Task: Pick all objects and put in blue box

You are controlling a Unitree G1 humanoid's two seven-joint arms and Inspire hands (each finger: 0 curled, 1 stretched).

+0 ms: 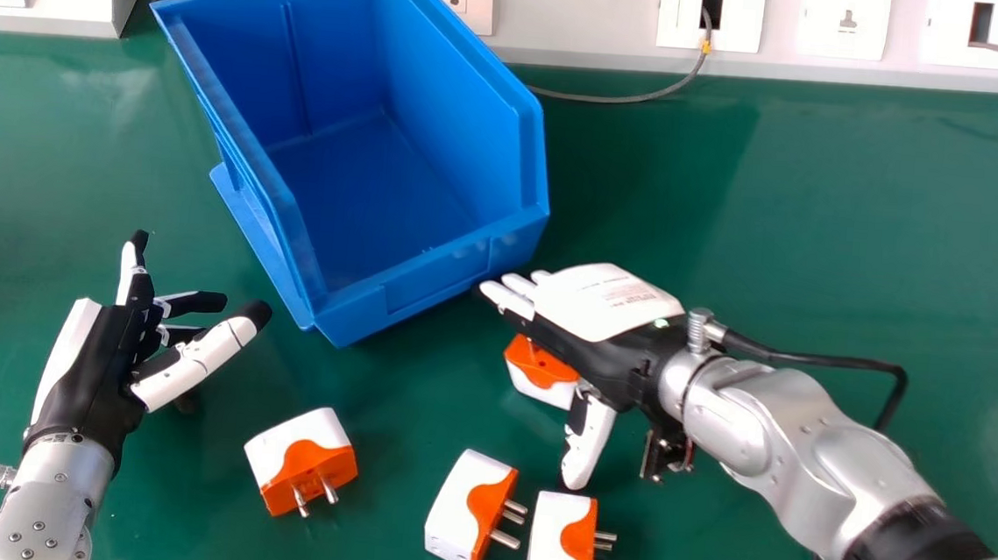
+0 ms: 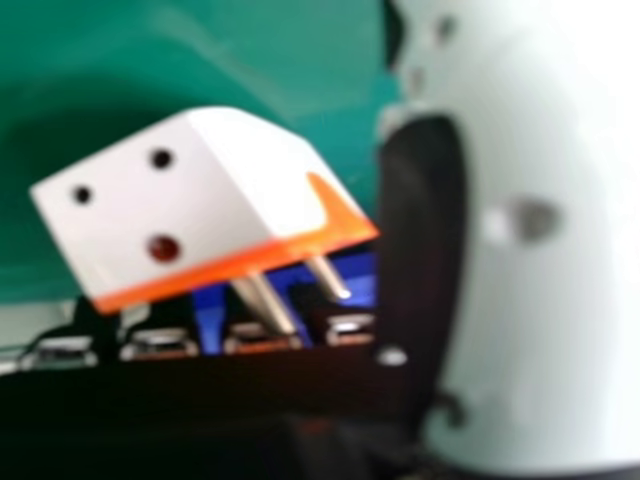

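In the head view my right hand point(image 1: 602, 309) is held palm down beside the box's front corner, its fingers straight. Partly under it sits an orange and white plug adapter point(image 1: 536, 375). The right hand view has this adapter point(image 2: 170, 215) between the thumb and fingers of my right hand point(image 2: 530, 260), not gripped. Three more adapters lie nearer the front: one point(image 1: 294, 450) at centre-left, one point(image 1: 457, 505) in the middle, one point(image 1: 555, 543) just right of it. The blue box point(image 1: 429, 279) shows a bare floor. My left hand point(image 1: 98, 366) is open at the left, holding nothing.
The green table point(image 1: 817, 250) runs back to a pale wall panel point(image 1: 588, 14) with sockets. A grey cable point(image 1: 626, 98) lies behind the box at the right. A black cable point(image 1: 827, 360) loops off my right wrist.
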